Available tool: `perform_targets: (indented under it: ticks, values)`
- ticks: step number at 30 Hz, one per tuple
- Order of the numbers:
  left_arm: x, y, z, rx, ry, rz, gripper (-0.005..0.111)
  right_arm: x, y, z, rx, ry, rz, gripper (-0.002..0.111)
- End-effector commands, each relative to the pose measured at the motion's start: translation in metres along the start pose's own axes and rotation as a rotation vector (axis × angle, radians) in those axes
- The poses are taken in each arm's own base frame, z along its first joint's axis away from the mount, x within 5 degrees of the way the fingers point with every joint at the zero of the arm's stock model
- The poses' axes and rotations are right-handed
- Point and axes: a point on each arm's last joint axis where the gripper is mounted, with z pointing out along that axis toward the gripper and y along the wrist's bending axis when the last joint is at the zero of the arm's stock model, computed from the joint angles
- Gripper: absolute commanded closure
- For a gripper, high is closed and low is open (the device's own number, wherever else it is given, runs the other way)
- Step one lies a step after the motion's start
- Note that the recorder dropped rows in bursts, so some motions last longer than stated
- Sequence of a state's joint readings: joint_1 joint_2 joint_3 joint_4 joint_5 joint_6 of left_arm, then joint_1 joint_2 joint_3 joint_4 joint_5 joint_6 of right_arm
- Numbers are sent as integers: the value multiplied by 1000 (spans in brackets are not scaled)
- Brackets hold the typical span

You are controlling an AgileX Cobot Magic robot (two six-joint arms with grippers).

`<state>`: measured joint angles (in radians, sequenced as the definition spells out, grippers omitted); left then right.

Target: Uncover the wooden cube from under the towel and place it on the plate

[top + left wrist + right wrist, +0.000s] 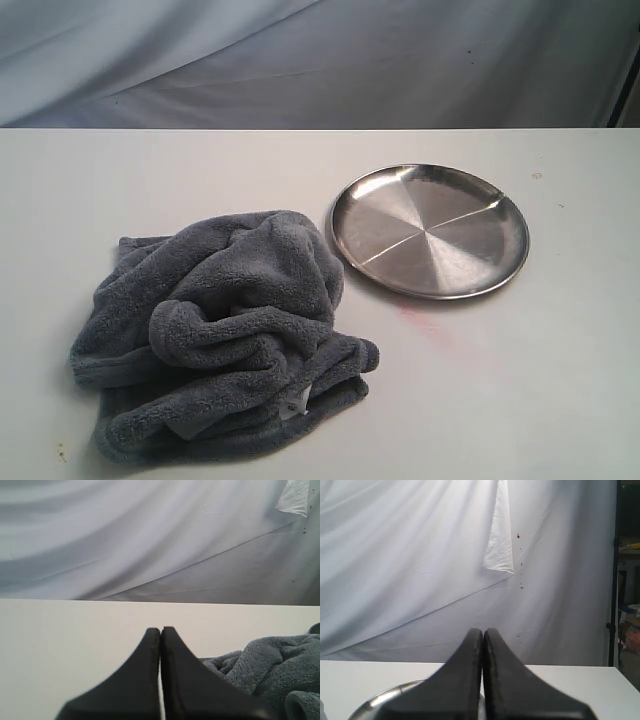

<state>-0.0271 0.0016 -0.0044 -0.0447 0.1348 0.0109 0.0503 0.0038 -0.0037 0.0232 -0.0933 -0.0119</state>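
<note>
A dark grey fluffy towel (230, 330) lies bunched in a heap on the white table, left of centre, with a small white tag near its front edge. The wooden cube is hidden; no part of it shows. To the right of the towel sits the round silver plate (430, 228), with nothing on it. Neither arm shows in the exterior view. My left gripper (160, 630) is shut and holds nothing, with the towel (272, 665) off to one side of it. My right gripper (483, 631) is also shut on nothing, and the plate's rim (385, 696) shows just beyond it.
A white cloth backdrop (320, 60) hangs behind the table's far edge. A faint pink smear (425, 322) marks the table in front of the plate. Shelving with clutter (627, 625) shows past the backdrop's edge in the right wrist view.
</note>
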Motion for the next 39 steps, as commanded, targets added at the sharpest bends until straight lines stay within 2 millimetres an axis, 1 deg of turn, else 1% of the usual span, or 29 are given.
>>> perform_targets:
  ticks: [1, 8, 11, 15, 18, 33, 36, 37, 39]
  values:
    - [1, 0, 0, 1, 1, -1, 105, 0, 0, 0, 2, -9, -7, 108]
    - [1, 0, 0, 1, 1, -1, 105, 0, 0, 0, 2, -9, -7, 108]
    - [1, 0, 0, 1, 1, -1, 105, -3, 0, 0, 2, -43, -7, 108]
    - [1, 0, 0, 1, 1, 2, 105, -4, 0, 0, 2, -50, -7, 108]
    - [1, 0, 0, 1, 1, 2, 105, -8, 0, 0, 2, -57, -7, 108]
    - [1, 0, 0, 1, 1, -3, 105, -4, 0, 0, 0, -18, -29, 108]
    - [1, 0, 0, 1, 1, -3, 105, -16, 0, -1, 0, 0, -7, 108]
    - [1, 0, 0, 1, 1, 0, 105, -22, 0, -1, 0, 0, -9, 108]
    - [1, 0, 0, 1, 1, 0, 105, -42, 1, -4, 1, -10, -48, 108]
